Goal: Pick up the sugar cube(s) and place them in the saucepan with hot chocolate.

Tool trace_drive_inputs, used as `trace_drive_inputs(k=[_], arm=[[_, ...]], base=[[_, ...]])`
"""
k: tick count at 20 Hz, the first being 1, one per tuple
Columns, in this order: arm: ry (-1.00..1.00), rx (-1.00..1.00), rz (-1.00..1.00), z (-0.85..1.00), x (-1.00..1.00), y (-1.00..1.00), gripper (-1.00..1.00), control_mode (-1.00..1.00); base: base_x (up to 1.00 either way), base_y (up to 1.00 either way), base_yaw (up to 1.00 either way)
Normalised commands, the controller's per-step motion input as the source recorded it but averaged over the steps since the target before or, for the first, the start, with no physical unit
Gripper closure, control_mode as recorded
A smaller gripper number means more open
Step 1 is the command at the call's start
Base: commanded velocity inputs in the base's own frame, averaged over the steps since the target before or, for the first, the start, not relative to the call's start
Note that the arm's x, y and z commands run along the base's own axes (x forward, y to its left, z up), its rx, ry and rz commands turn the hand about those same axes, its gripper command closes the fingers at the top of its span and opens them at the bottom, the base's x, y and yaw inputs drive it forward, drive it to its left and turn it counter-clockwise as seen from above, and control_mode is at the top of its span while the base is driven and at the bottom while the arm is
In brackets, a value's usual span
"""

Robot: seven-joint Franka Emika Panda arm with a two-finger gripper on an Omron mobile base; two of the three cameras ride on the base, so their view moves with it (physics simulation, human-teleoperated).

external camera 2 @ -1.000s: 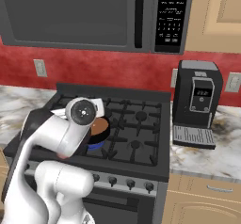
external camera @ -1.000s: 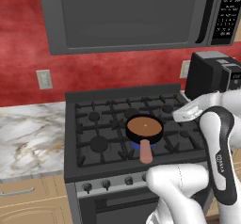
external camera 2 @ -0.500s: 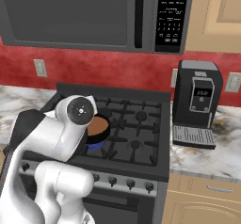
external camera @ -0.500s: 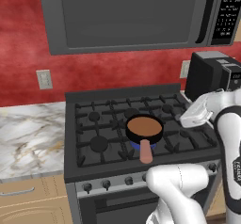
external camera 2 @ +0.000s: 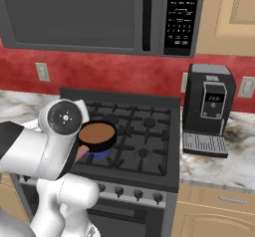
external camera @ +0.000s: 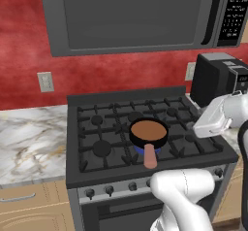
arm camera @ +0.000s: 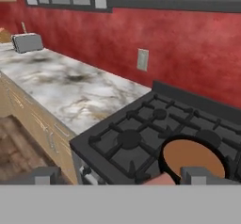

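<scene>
Hand (arm camera: 120, 176) is being held with jaws wide apart, nothing gripped. Saucepan with hot chocolate (arm camera: 192, 158) is sitting just ahead of the right fingertip (arm camera: 203, 175), on the stove (arm camera: 127, 145). Beyond, to the left, marble surface (arm camera: 70, 84) and toaster (arm camera: 27, 42) are being viewed.

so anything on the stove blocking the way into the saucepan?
Nothing visible. The saucepan sits uncovered on a front burner of the stove, brown liquid exposed, with no other pot or object on the grates around it. The claw is open and looks across the stove at it.
</scene>
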Motion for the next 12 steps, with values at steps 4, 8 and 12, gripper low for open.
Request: trace_drive_inputs(k=[4,8,12], arm=[[-0.03,0.0,0.0,0.01,-0.3,0.28,-1.0,-1.0],[0.0,-0.01,-0.08,0.0,-0.05,0.1,-1.0,-1.0],[0.0,-0.06,-0.29,0.0,-0.08,0.0,-1.0,-1.0]], base=[[0.0,0.0,0.0],[0.0,0.0,0.0],[0.0,0.0,0.0]])
